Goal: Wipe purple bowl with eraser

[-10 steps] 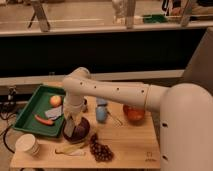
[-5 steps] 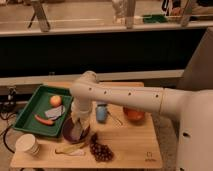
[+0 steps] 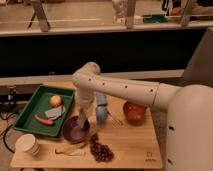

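1. The white robot arm [image 3: 125,90] reached in from the right and bent down over the light wooden table [image 3: 130,145].
2. Its gripper [image 3: 81,119] hung at the right rear rim of the round, shallow, dark purple bowl [image 3: 75,131], which sat on the table just right of the green tray [image 3: 30,107].
3. The small narrow grey eraser block [image 3: 81,120] appeared upright at the gripper's tip, over the bowl's edge; whether the jaws were clamped on it or apart, I cannot tell.
4. The green rectangular tray held a round orange-red fruit [image 3: 55,100], a flat bluish-grey pad [image 3: 55,112] and a thin red-orange piece [image 3: 42,119].
5. A light blue object [image 3: 101,114] stood just right of the gripper, and an orange-brown bowl [image 3: 135,111] sat further right.
6. A bunch of dark grapes [image 3: 101,150] lay in front of the purple bowl, with a pale yellow peel-like piece [image 3: 71,149] beside it.
7. A white paper cup [image 3: 27,145] stood at the table's front left corner.
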Controlling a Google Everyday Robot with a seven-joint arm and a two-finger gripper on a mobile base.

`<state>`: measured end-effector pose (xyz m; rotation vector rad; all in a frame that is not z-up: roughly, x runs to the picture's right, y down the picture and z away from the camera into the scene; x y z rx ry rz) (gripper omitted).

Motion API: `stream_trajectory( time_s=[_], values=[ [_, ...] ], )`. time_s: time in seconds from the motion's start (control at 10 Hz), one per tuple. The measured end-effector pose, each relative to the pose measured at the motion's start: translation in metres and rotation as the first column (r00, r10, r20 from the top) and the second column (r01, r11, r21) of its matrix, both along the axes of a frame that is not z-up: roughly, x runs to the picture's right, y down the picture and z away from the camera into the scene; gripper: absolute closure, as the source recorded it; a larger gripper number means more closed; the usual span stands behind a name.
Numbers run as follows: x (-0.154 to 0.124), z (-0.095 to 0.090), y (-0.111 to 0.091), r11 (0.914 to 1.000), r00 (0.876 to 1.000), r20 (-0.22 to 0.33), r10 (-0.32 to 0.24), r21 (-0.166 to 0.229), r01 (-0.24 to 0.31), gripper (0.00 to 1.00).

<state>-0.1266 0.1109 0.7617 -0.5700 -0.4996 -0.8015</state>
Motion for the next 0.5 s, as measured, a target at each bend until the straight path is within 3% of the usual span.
stream_trajectory(
  time_s=[0.3,0.5],
  values=[
    [-0.046,0.002,0.002,0.9997,0.998,0.061,-0.023,-0.001,0.023,1.0],
    [-0.066,-0.011,0.018,0.9987,0.993,0.112,-0.048,-0.013,0.05,1.0]
  ],
)
